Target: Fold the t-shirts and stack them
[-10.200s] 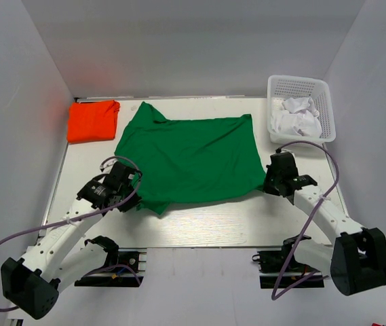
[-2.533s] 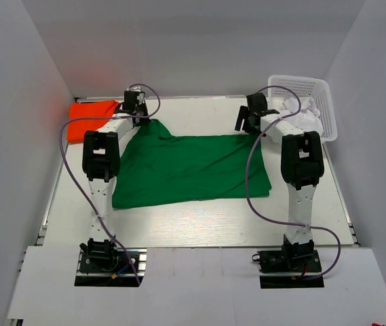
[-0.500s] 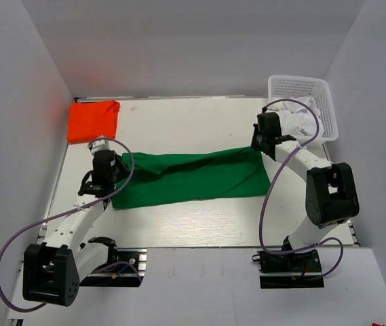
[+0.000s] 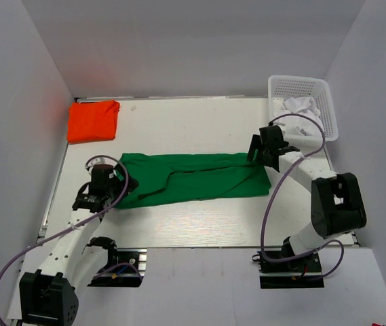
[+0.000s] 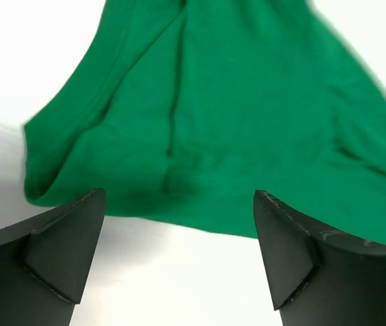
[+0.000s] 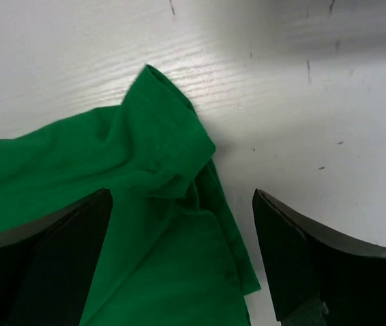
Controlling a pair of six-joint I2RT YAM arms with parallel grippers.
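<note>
Hovering left gripper (image 4: 111, 187) and right gripper (image 4: 257, 153), both wide open and empty, at opposite ends of the green t-shirt (image 4: 199, 178), lying as a folded band across the worktop (image 4: 193, 129), presumably for gripping into the next fold; orange-red t-shirt (image 4: 93, 120) folded at far-left corner as likely stack base.

Bare table (image 4: 186, 129) between green t-shirt (image 4: 199, 178) and far wall: open passage. Orange t-shirt (image 4: 93, 121) fills far-left corner, basket (image 4: 298, 87) far-right (upright walls).
</note>
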